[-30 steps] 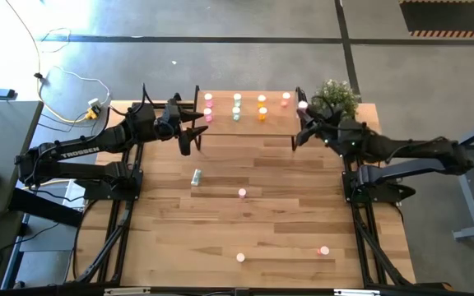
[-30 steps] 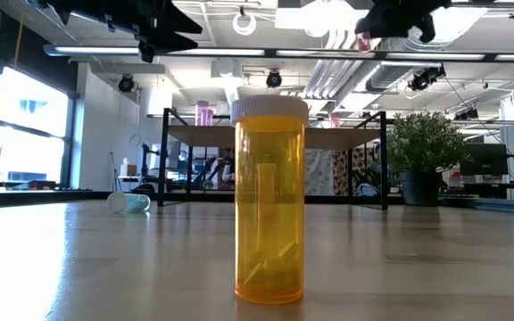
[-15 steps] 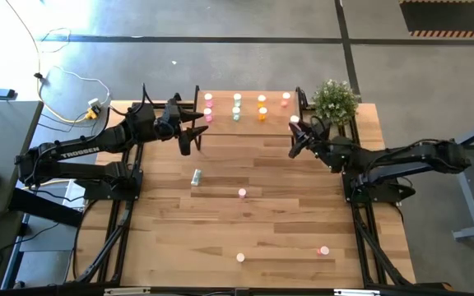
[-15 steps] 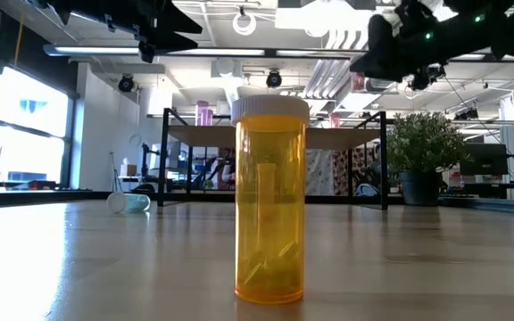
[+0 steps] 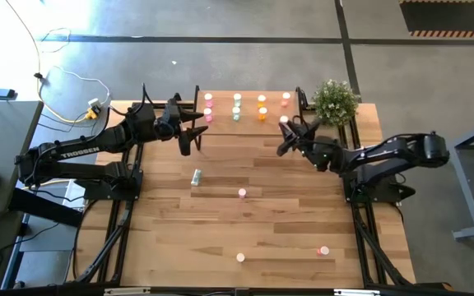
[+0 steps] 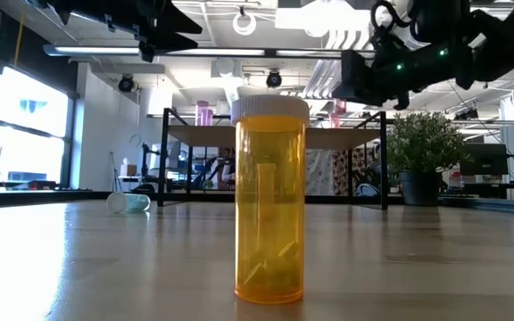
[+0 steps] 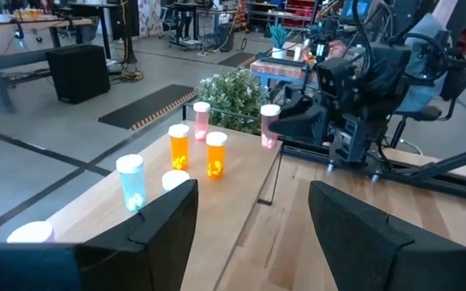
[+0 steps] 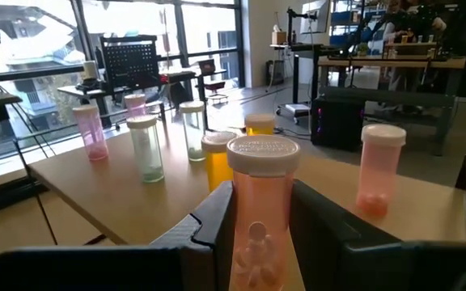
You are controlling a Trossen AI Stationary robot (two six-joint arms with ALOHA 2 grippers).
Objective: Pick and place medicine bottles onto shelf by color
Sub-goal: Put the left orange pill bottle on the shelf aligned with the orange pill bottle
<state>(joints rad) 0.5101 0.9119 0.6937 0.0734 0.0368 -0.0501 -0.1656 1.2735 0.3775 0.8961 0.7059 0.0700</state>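
Observation:
My right gripper is shut on a red-pink medicine bottle with a white cap, held by the near right corner of the shelf. The shelf, a small light-wood board on black legs, carries several upright bottles: pink, pale green, orange and one red-pink. My left gripper hangs open by the shelf's left end, touching nothing. On the table, an orange bottle stands on its base and a pale green one lies on its side. My right gripper pinches the red-pink bottle's body, below the white cap, between its two fingers. The fingers come level from the table's right side. The bottle stands upright in the hold, its base at or just above the level of the shelf.
A potted plant stands at the far right, beside the shelf. Loose bottles stand on the table: pink at mid-table, red-pink near the front right. Bare wood lies between the two arms.
My right gripper has come down and toward the table's left and near edges, from above the shelf's right end to its near right corner, still shut on the red-pink bottle, which has stayed upright. The left arm has kept still.

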